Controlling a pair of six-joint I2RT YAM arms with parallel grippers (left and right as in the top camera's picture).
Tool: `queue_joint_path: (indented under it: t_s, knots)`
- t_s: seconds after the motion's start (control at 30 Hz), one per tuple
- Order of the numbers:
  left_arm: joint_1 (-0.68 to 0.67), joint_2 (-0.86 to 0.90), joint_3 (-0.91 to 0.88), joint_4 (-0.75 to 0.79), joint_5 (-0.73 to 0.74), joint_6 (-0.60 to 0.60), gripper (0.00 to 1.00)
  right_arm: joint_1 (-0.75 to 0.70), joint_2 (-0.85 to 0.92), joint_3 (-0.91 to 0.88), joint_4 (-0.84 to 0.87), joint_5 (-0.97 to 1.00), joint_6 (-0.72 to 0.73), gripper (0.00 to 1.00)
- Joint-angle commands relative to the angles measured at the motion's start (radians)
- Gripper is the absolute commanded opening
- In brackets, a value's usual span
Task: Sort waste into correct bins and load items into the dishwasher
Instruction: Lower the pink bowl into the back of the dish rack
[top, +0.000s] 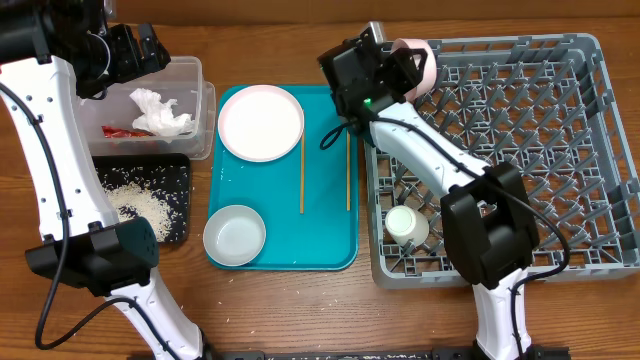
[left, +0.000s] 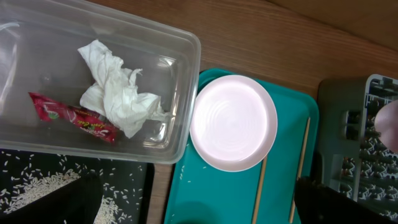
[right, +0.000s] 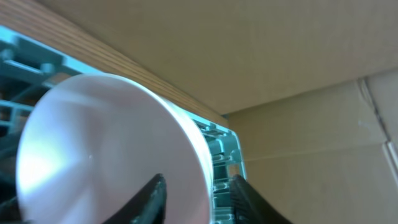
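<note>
My right gripper (top: 412, 62) (right: 198, 196) is shut on a pale pink bowl (top: 428, 68) (right: 93, 143) and holds it on edge over the far left corner of the grey dish rack (top: 560, 150) (right: 219, 155). A small white cup (top: 405, 224) stands in the rack's near left. My left gripper (top: 150, 48) (left: 199, 205) is open and empty above the clear tub (top: 197, 72) (left: 180, 74), which holds the tissue (top: 160, 113) (left: 118, 93) and the red wrapper (top: 122, 131) (left: 74, 116). The rice (top: 140, 203) (left: 37, 186) lies in the black tray (top: 180, 170).
The teal tray (top: 330, 245) (left: 211, 193) holds the white plate (top: 261, 122) (left: 233, 122), a white bowl (top: 235, 235) and two chopsticks (top: 302, 175) (top: 348, 170) lying lengthwise. A few rice grains (left: 183, 174) lie on its left edge. The rack's edge shows in the left wrist view (left: 348, 118).
</note>
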Motion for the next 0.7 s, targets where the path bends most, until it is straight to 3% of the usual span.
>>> queue_joint_path:
  t_s: [0.0, 0.1, 0.17, 0.33, 0.43, 0.5, 0.67]
  knots:
    - [0.000, -0.010, -0.004, 0.002, -0.003, -0.013, 1.00, 0.042, 0.003, -0.004, 0.020, -0.010, 0.008, 0.62]
    - [0.000, -0.010, -0.004, 0.002, -0.003, -0.013, 1.00, 0.066, 0.003, 0.011, 0.059, -0.010, 0.008, 0.82]
    - [0.000, -0.010, -0.004, 0.002, -0.002, -0.013, 1.00, 0.081, 0.000, 0.039, 0.079, -0.010, 0.008, 0.88]
    - [0.000, -0.010, -0.004, 0.002, -0.003, -0.013, 1.00, 0.113, -0.016, 0.058, 0.086, -0.079, 0.011, 0.88]
    - [0.000, -0.010, -0.004, 0.002, -0.003, -0.013, 1.00, 0.113, -0.035, 0.058, 0.084, -0.095, 0.120, 0.93]
    - [0.000, -0.010, -0.004, 0.002, -0.003, -0.013, 1.00, 0.110, -0.081, 0.058, 0.053, -0.199, 0.228, 0.94]
    - [0.000, -0.010, -0.004, 0.002, -0.003, -0.013, 1.00, -0.014, -0.301, 0.058, -0.039, -0.848, 0.577, 1.00]
